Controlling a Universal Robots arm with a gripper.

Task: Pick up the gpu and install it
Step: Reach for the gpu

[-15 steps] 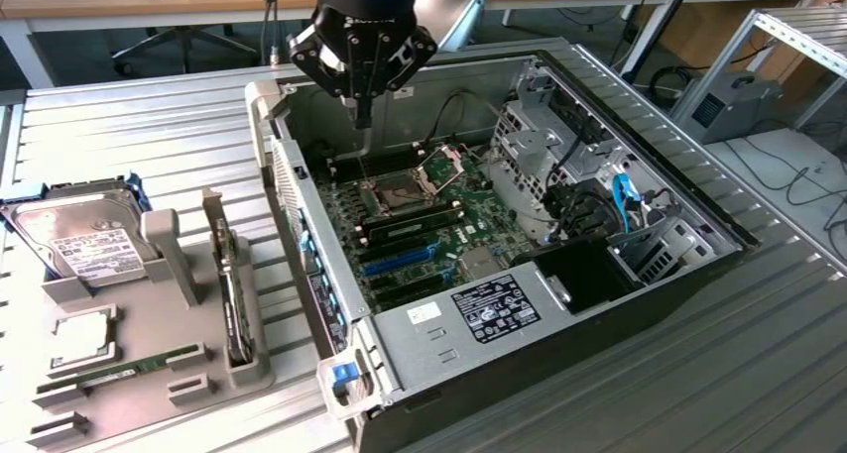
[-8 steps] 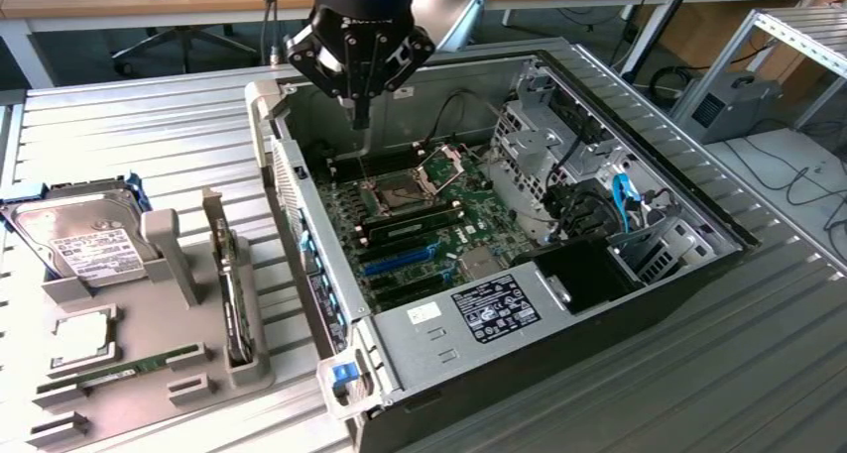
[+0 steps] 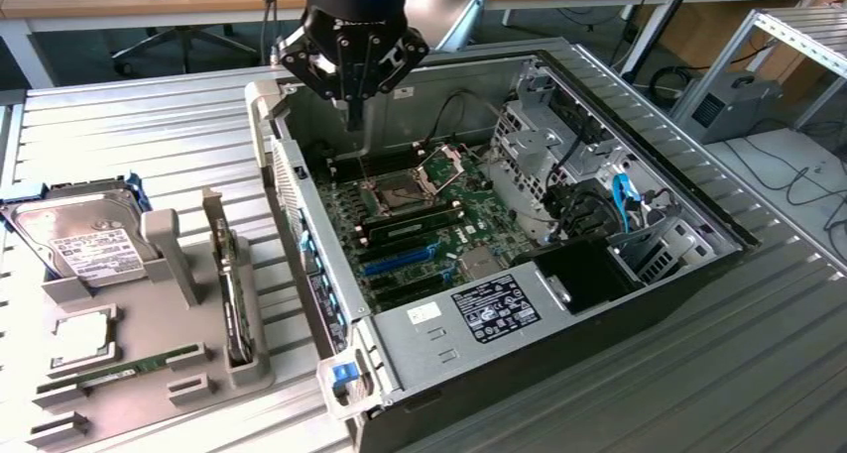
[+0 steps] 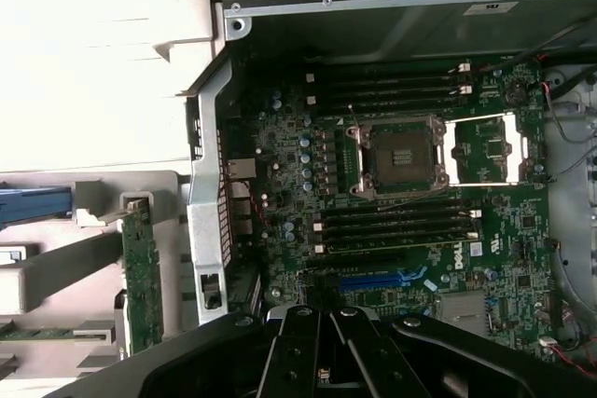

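Note:
The gpu (image 3: 237, 299) stands on edge in a slot of the grey holder (image 3: 146, 374), at the exterior view's left of the open computer case (image 3: 662, 275). In the wrist view, the gpu (image 4: 142, 272) appears as a narrow green board beside the case's rear wall. My gripper (image 3: 355, 121) hangs over the far end of the case, above the motherboard (image 3: 437, 215), well away from the gpu. Its fingers are shut together with nothing between them. From the wrist, the gripper (image 4: 322, 319) sits above the blue expansion slot (image 4: 373, 280).
The holder also carries a hard drive (image 3: 79, 240), a processor (image 3: 79, 339) and a RAM stick (image 3: 126, 369). Inside the case are the open processor socket (image 3: 397, 193), a power supply (image 3: 497, 309) and a drive cage with cables (image 3: 582, 195). Ribbed metal tabletop (image 3: 741, 374) surrounds everything.

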